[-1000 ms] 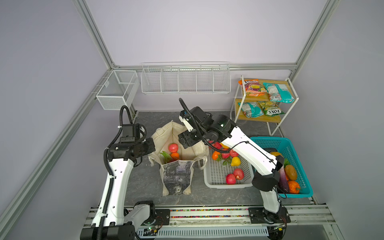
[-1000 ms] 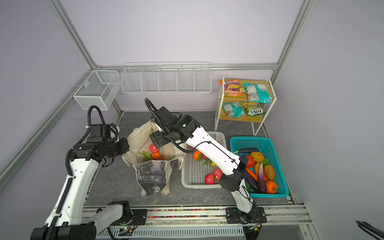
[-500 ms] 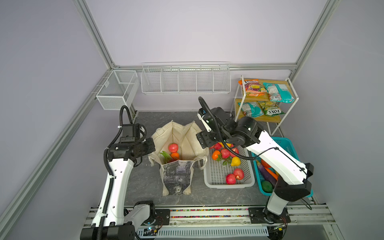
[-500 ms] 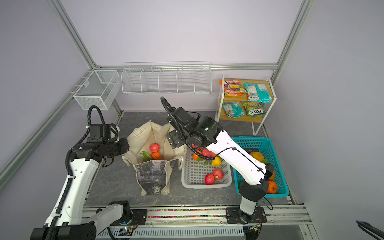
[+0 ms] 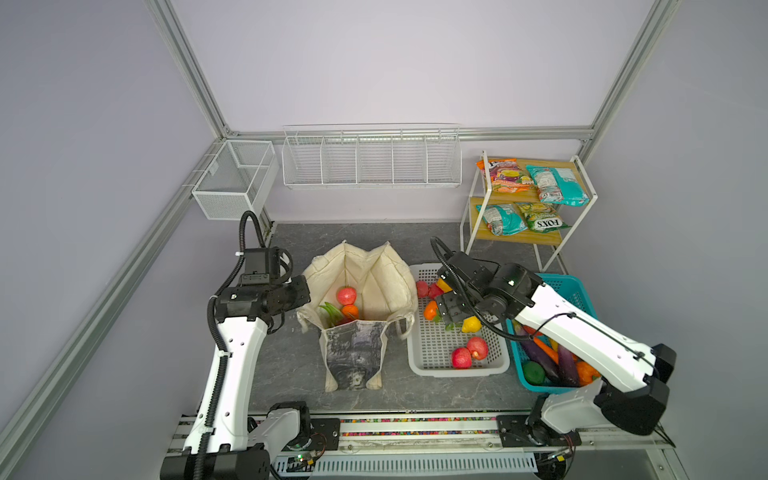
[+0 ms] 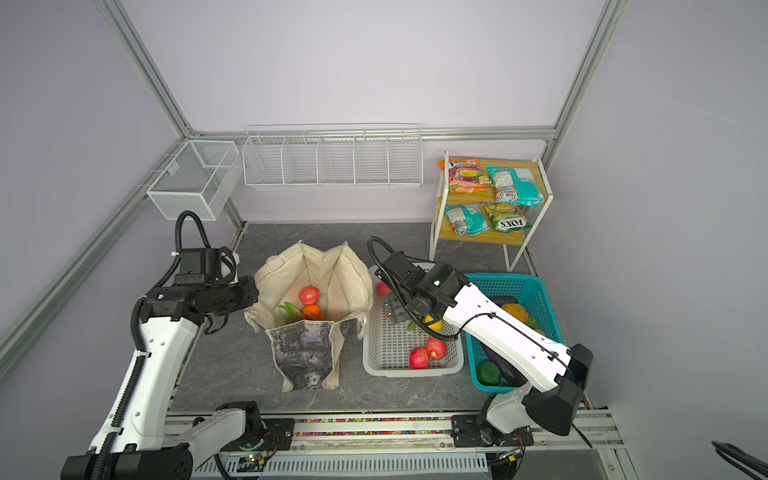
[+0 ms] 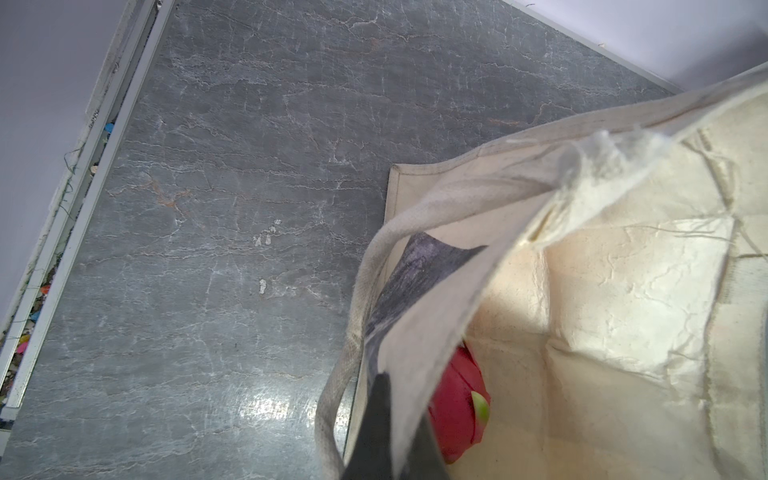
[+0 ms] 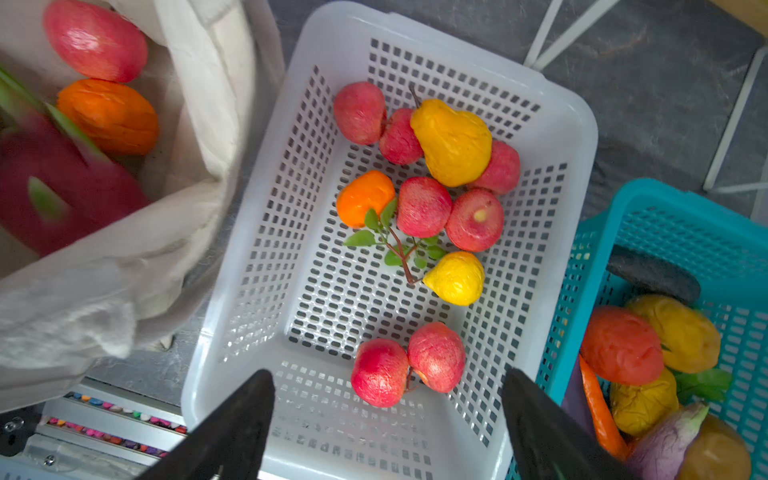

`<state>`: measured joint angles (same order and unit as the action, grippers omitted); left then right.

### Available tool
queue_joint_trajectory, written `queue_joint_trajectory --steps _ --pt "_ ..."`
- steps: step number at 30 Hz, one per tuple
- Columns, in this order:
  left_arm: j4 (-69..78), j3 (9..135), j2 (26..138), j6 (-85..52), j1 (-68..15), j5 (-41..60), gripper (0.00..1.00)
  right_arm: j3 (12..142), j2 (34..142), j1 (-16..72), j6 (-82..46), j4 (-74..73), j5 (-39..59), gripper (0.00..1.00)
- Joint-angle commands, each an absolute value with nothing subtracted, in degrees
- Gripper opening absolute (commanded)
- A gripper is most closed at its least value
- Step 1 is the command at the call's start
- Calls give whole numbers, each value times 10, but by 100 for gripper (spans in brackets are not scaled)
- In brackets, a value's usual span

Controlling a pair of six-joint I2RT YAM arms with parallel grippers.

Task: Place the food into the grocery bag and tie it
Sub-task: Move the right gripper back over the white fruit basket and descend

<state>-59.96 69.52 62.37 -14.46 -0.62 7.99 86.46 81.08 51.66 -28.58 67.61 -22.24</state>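
The cream grocery bag stands open mid-table, printed panel facing front. Inside lie a red apple, an orange and a pink dragon fruit. My left gripper is shut on the bag's left rim. More food, apples, oranges and yellow fruit, lies in the white basket. My right gripper hangs open and empty above that basket.
A teal basket of vegetables stands right of the white one, under my right arm. A wooden shelf at the back right holds snack packets, two of them teal. Wire racks hang on the back wall.
My right gripper has swung right, from over the bag's right rim to above the white basket, staying open. The left gripper and the bag have not moved.
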Motion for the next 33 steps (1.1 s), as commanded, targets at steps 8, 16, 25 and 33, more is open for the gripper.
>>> queue_joint_trajectory --steps 8,16,25,33 --pt "-600 693 621 -141 -2 84 0 780 770 495 -362 670 -221 88" --pt "-599 691 619 -141 -2 84 0 750 769 490 -398 674 -196 88" --pt "-595 685 621 -142 -2 84 0 714 811 490 -502 685 -122 88" --pt "-592 680 620 -140 -2 83 0 703 847 515 -547 703 -95 89"
